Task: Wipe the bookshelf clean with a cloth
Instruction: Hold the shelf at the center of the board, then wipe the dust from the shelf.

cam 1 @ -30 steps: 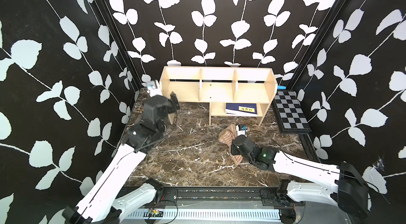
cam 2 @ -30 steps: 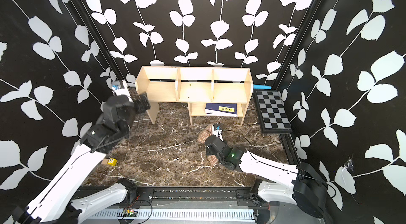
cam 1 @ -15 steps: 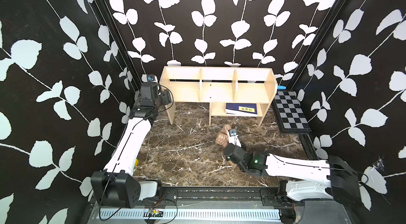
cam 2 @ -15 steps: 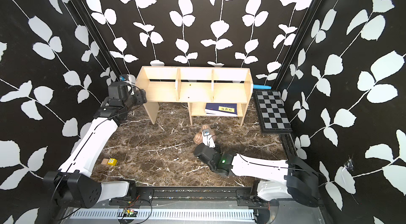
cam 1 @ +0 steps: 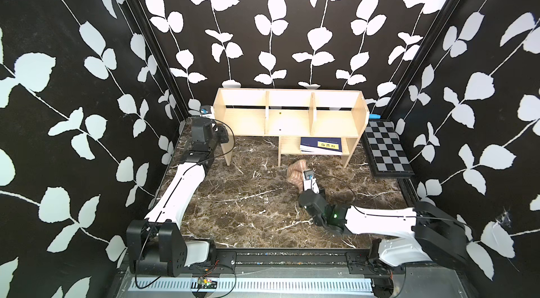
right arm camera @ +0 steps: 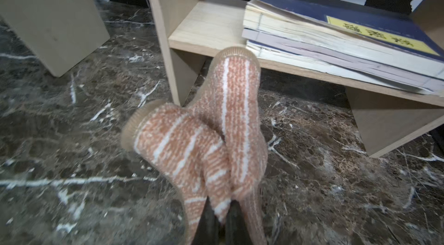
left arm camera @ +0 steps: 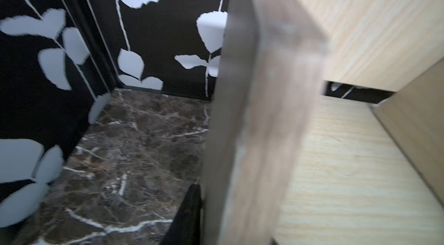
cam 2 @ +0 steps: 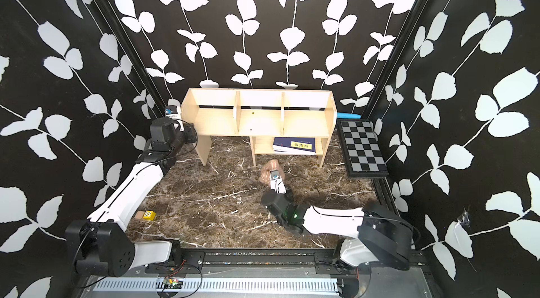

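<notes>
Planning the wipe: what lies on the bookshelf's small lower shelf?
A stack of books, dark blue cover with yellow label topmost. The shelf board beneath them is only partly covered.

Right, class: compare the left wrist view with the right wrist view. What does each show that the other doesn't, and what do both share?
Only the left wrist: the bookshelf's end panel close up and blurred, and the inside of an upper compartment. Only the right wrist: the cloth pinched in the right gripper, and books on the lower shelf. Both: the bookshelf's light wood, the marble table, the leafy wall.
</notes>
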Robot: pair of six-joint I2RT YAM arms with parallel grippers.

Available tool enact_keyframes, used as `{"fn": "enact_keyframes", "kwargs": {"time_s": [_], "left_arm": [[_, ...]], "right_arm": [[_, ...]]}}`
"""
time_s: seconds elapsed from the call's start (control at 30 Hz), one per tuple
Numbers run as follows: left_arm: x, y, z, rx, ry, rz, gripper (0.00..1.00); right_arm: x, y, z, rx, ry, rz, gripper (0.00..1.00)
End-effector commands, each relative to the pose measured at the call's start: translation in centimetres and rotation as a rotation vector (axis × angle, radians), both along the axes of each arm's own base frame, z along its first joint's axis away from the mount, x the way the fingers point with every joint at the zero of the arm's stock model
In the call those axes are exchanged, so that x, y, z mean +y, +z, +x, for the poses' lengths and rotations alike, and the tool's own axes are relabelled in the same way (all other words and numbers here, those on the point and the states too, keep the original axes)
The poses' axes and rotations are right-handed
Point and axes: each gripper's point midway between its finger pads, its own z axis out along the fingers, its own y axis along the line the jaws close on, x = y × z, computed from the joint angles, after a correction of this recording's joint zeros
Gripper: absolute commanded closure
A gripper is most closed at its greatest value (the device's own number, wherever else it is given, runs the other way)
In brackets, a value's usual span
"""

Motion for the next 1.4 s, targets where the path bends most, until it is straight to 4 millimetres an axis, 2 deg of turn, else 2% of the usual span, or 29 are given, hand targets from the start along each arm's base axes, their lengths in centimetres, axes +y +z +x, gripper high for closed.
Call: {"fn": "enact_keyframes", "kwargs": {"time_s": [0.0, 0.1, 0.2, 0.3, 0.43, 0.47, 0.6, 0.73, 0.87, 1.03, 1.13, 1.2, 1.37], "left_arm": [[-0.8, 1.8, 0.6, -0.076, -0.026, -0.038, 0.86], [-0.8, 1.6, 0.7, -0.071, -0.026, -0.038, 0.89], [-0.8, 1.5, 0.6, -0.075, -0.032, -0.029, 0.91], [-0.8, 1.1, 0.5, -0.07, -0.035, -0.019, 0.93], [-0.9, 0.5, 0.6, -0.06, -0.039, -0.013, 0.94], [-0.9, 0.4, 0.6, -0.057, -0.04, -0.01, 0.95], [-0.8, 0.4, 0.5, -0.059, -0.038, 0.007, 0.97], [-0.9, 0.4, 0.5, -0.056, -0.04, 0.013, 1.0], [-0.7, 0.3, 0.6, -0.051, -0.031, 0.021, 1.0], [-0.5, 0.2, 0.5, -0.05, -0.023, 0.031, 1.0], [-0.5, 0.4, 0.3, -0.057, -0.022, 0.035, 1.0], [-0.8, 0.6, 0.2, -0.061, -0.029, 0.036, 1.0], [-1.3, 0.8, 0.0, -0.07, -0.048, 0.04, 1.0]], "right_arm": [[0.9, 1.7, 2.3, -0.092, -0.023, 0.04, 1.0], [2.8, 1.8, 3.9, -0.121, -0.002, -0.028, 1.0], [5.1, 1.7, 4.7, -0.148, 0.066, -0.05, 1.0], [5.6, 2.1, 6.0, -0.174, 0.031, -0.021, 1.0], [4.8, -1.1, 8.4, -0.128, -0.026, -0.083, 1.0], [4.1, -2.0, 9.1, -0.123, -0.05, -0.1, 1.0], [0.5, -3.0, 10.0, -0.12, -0.176, -0.121, 1.0], [-3.7, -2.7, 10.1, -0.107, -0.257, -0.027, 1.0], [-7.6, -2.6, 10.1, -0.09, -0.353, -0.087, 1.0], [-9.7, -2.6, 10.2, -0.074, -0.384, -0.081, 1.0], [-9.3, -2.7, 10.6, -0.058, -0.363, -0.094, 1.0], [-8.2, -2.8, 11.0, -0.043, -0.319, -0.07, 1.0], [-2.8, -2.8, 11.7, -0.004, -0.161, 0.03, 1.0]]}}
